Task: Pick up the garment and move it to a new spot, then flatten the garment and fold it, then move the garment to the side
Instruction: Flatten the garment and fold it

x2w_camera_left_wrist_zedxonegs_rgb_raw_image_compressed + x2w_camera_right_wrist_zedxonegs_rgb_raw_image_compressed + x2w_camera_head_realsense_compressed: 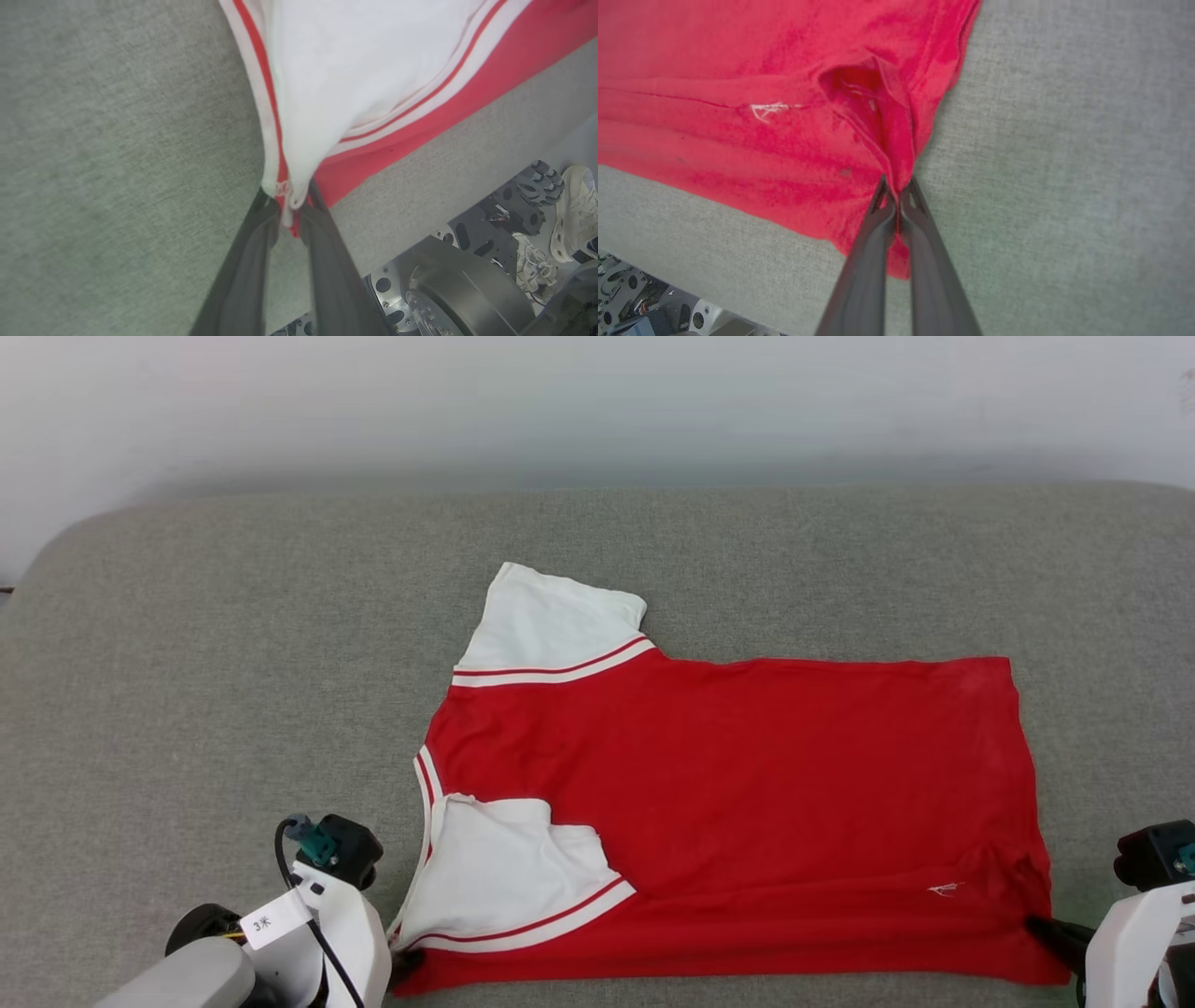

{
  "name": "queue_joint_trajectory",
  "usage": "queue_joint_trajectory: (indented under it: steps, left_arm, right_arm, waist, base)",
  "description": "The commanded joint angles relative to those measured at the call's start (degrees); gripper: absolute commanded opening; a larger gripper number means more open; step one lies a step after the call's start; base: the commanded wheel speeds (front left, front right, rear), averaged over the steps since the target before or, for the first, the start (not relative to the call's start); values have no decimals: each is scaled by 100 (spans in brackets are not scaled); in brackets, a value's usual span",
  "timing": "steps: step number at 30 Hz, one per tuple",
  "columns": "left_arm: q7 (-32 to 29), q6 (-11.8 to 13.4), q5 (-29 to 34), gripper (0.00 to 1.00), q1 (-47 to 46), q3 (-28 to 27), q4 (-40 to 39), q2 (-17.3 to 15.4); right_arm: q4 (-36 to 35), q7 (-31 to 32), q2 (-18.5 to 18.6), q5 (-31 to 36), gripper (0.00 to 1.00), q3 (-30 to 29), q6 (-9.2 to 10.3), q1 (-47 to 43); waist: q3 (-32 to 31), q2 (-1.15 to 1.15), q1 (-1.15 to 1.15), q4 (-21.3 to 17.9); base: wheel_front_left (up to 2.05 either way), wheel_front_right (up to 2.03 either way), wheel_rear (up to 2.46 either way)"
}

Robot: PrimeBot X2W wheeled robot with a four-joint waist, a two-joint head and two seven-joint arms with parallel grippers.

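1. A grey woven cushion (pixel 233 691) spans the foreground, rounded at its far corners.
2. A plain white wall (pixel 597 401) rises behind it.
3. A pale chunky-soled shoe (pixel 577 212) shows past the cushion's edge, with a second pale shoe (pixel 532 270) near it.

In the head view, your left gripper (pixel 403 969) has its fingertips mostly hidden behind its own pale wrist, and the right gripper (pixel 1046 929) is cut off by the frame's corner. You cannot read the small white mark (pixel 945 889) near the hem of the shirt (pixel 747 775); it is too tiny. In the left wrist view, a pale shoe (pixel 577 210) is clipped by the right edge.
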State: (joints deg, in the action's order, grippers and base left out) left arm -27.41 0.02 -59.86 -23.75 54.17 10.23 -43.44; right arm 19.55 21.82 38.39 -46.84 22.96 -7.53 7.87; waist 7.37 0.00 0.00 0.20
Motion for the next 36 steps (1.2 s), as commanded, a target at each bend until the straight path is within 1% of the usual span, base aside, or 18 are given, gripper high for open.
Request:
queue_joint_trajectory:
  steps: [1, 2, 7, 11, 15, 18, 22, 26, 30, 32, 36]
  left_arm:
    - [46, 12, 48, 100, -67, -24, 38, -25]
    - [81, 2, 89, 100, -94, -27, 48, -42]
    - [221, -22, 129, 100, -203, -139, -64, -130]
    - [395, 11, 194, 100, -373, -310, -190, -238]
    - [656, 58, 348, 100, -676, -514, -232, -262]
    - [908, 96, 421, 100, -952, -710, -141, -162]
    - [951, -3, 582, 100, -1469, -804, 104, -74]
    - [772, -110, 642, 100, -2059, -887, 442, 57]
    - [484, -239, 731, 100, -2701, -869, 813, 211]
    - [224, -297, 695, 100, -3039, -865, 1020, 289]
    - [-411, -310, 603, 100, -3710, -875, 1475, 432]
  right_arm:
    - [18, -49, -22, 36, 80, -23, 10, -63]
    - [14, -106, -24, 78, 100, -52, 10, -72]
    - [-128, -528, -83, 257, 100, -312, 8, -127]
    - [-388, -981, -215, 587, 100, -666, 8, -103]
    - [-681, -1418, -510, 1025, 100, -1070, 7, -46]
    - [-950, -1703, -861, 1295, 100, -1452, 7, -33]
    - [-1435, -1913, -1282, 1711, 100, -1859, 7, -62]
    - [-1987, -1978, -1677, 2089, 100, -2138, 7, -123]
    - [-2436, -1927, -1959, 2422, 100, -2278, 7, -206]
    - [-2621, -1887, -2056, 2546, 100, -2303, 7, -207]
    - [-2878, -1820, -2168, 2723, 100, -2258, 7, -123]
  waist:
    - [-36, 0, 0, 7]
    - [-67, 0, 0, 9]
    - [-236, 0, 0, 10]
    - [-299, 0, 0, -39]
    - [-269, 0, 0, -131]
    - [-186, 0, 0, -209]
    - [9, 0, 0, -341]
    - [303, 0, 0, -491]
    - [605, 0, 0, -646]
    - [779, 0, 0, -718]
    - [1122, 0, 0, -857]
  base:
    - [0, 0, 0]
    - [0, 0, 0]
    - [0, 0, 0]
    - [0, 0, 0]
    - [0, 0, 0]
    - [0, 0, 0]
    - [0, 0, 0]
    - [0, 0, 0]
    - [0, 0, 0]
    - [0, 0, 0]
    - [0, 0, 0]
